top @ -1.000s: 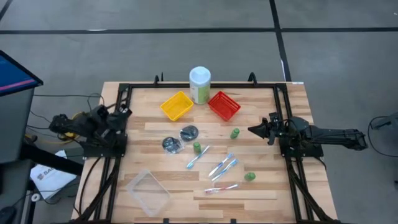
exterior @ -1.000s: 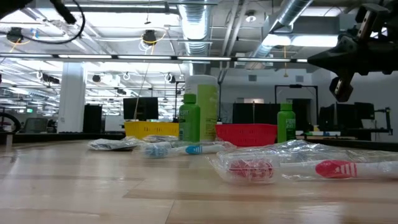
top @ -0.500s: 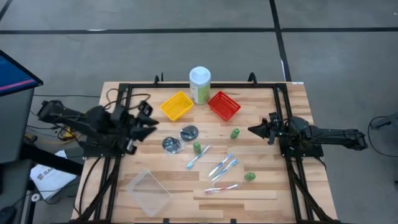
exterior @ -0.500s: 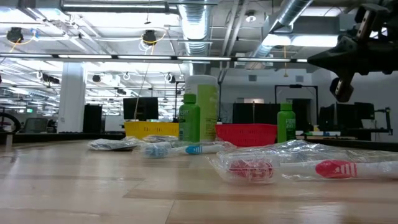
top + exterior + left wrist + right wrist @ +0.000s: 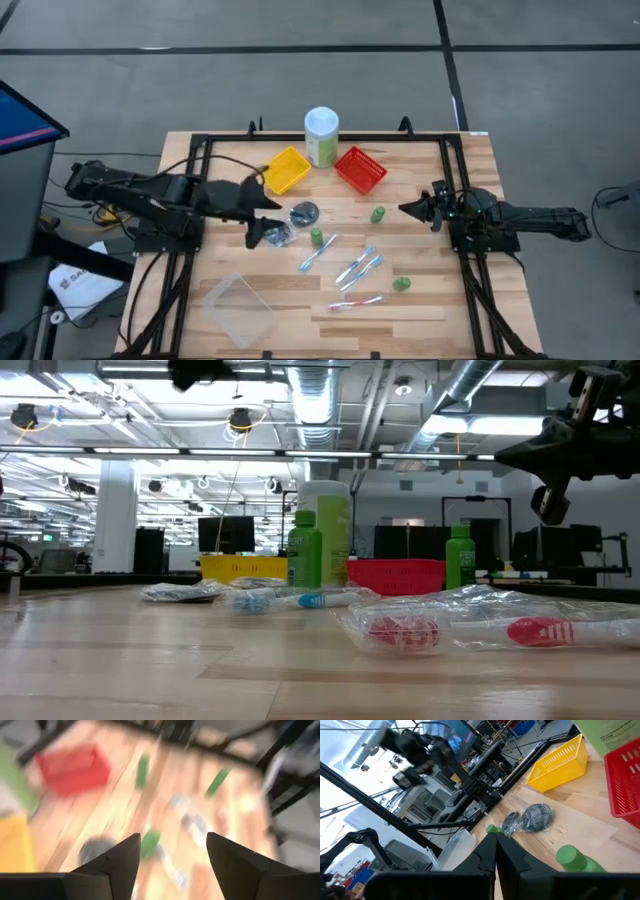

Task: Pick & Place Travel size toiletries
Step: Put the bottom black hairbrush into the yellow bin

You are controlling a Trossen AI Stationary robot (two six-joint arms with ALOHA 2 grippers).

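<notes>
Nearest the front edge of the wooden bench, at about seven o'clock from its centre, lies a clear plastic tray. At about five o'clock lie a pink-tipped toothbrush stick and, just beyond it, a small green bottle. Two blue-and-white sticks lie side by side close to the centre, with a third one at their ten o'clock, almost touching a second green bottle.

The left hand reaches in from nine o'clock and hangs just beside the nearer dark round plastic-wrapped packet; its two fingers stand well apart and hold nothing. The other dark packet sits just beyond, at one o'clock of the first. A third green bottle stands toward three o'clock, and past it the right hand waits near the right rail, its fingers pressed together with nothing between them.

Farthest back, near twelve o'clock, stand a yellow basket and a red basket, with a tall pale-green canister between them.
</notes>
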